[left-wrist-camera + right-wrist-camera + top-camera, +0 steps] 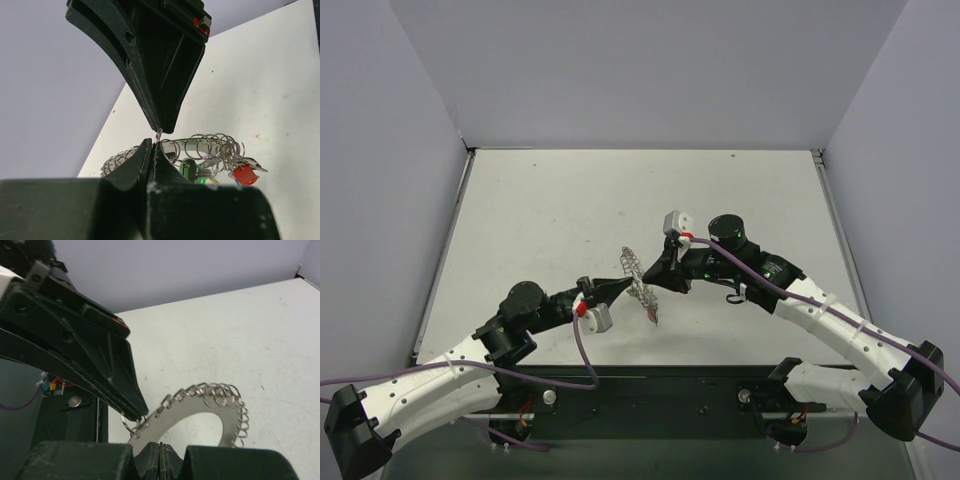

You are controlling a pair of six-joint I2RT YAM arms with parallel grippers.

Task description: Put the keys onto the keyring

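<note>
Left wrist view: the left gripper (152,150) has its 2 fingers pressed together at the tips, pinching a thin wire turn of the keyring (210,147).
Right wrist view: the right gripper (159,452) is closed tight, with no gap between its fingers. They meet on the keyring's flat band, which runs down behind them.
Grip points: the 2 grippers hold the ring just beside each other, tip almost against tip. In the top view the left one reaches in from the near left and the right one from the far right.
Keyring: it is held between the 2 grippers over the middle of the table (540,210) and looks edge-on from above. Its silver band is wrapped in loose wire coils around a hollow centre.
Keys: the keys (215,172) are bunched under the coils on the stretch away from the grips. The red key (245,174) hangs at the far end and the green key (189,168) hangs nearer the left gripper. Slivers of yellow and blue show between them, and the blades are mostly hidden.
Top view: a small reddish piece dangles below the ring, too small to tell more.
Table: white, with grey walls on 3 sides.
</note>
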